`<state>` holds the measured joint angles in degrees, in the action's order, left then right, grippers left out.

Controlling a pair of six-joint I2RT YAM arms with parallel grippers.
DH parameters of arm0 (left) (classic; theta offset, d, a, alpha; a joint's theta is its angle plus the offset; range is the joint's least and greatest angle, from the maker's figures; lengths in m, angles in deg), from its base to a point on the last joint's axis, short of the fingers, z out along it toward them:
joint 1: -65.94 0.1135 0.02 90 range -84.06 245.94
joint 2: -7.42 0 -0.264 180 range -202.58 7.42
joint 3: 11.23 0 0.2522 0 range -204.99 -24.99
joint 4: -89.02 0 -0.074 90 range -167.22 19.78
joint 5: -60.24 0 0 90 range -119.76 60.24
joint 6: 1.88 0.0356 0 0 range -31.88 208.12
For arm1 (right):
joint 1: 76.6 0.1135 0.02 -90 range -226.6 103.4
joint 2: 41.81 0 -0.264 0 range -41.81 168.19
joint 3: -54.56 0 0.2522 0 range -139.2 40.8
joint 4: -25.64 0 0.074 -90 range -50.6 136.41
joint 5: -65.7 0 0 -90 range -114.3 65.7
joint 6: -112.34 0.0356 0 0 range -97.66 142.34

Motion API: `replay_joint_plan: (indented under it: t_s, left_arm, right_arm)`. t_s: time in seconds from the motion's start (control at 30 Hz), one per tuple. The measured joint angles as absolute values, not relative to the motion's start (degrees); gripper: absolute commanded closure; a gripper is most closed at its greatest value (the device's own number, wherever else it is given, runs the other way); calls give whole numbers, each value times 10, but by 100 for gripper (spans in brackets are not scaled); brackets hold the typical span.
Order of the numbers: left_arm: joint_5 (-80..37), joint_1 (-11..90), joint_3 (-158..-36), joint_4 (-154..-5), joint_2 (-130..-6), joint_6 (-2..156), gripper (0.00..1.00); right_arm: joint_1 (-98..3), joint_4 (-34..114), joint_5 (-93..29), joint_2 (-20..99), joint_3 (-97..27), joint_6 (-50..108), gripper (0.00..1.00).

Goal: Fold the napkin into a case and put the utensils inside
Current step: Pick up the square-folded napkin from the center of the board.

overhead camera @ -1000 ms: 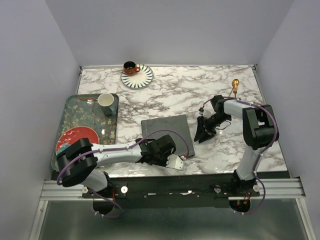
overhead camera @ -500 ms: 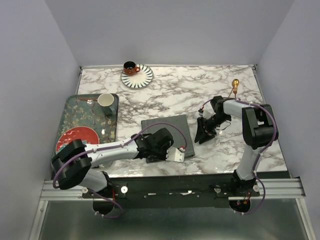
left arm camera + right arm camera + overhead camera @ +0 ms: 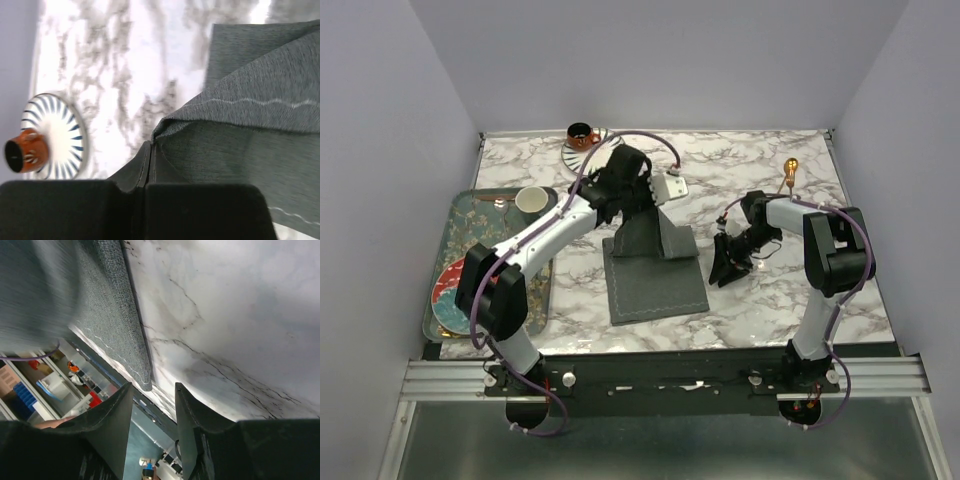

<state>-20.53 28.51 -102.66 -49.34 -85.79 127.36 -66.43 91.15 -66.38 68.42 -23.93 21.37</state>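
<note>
Clearly the fold is under way: the left gripper (image 3: pixel 148 167) is pinched tight on the middle of an edge of the napkin (image 3: pixel 656 275), with dark cloth squeezed flat between its closed fingers in the left wrist view. In the top view that arm reaches to the upper middle of the frame, so the held part rises as a steep flap. The rest of the cloth lies flat on the marble table (image 3: pixel 750 165) at lower centre. Holding the edge high and towards the far side probably lets the cloth hang free, ready to be carried across itself and make the first crease of the case. The right gripper (image 3: pixel 730 262) sits low, just right of the napkin's right edge, jaws apart with nothing between them. From there it looks ready to pin or smooth that edge, though that is a guess. One gold utensil (image 3: pixel 790 172) lies well apart at the upper right, out of the way until a pouch exists; I cannot pick out a second one with certainty. The orange cup (image 3: pixel 22 150) on its striped saucer (image 3: pixel 57 132) stands beyond the lifted edge.
</note>
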Motion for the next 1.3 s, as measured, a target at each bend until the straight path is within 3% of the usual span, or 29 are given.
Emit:
replay_joint_plan:
  t_s: [0.27,0.5,1.0,1.3]
  left_arm:
    - [-206,346,-1135,-507,-930,1297,100]
    - [-196,345,-1126,-516,-922,1292,100]
    - [-158,275,-945,-477,-763,1208,100]
    - [-156,215,-813,-471,-747,1134,100]
  right_arm:
    - [-664,916,-664,684,-245,212,53]
    - [-664,916,-664,684,-245,208,53]
    - [-664,916,-727,684,-254,213,47]
    - [-664,915,-761,684,-255,217,39]
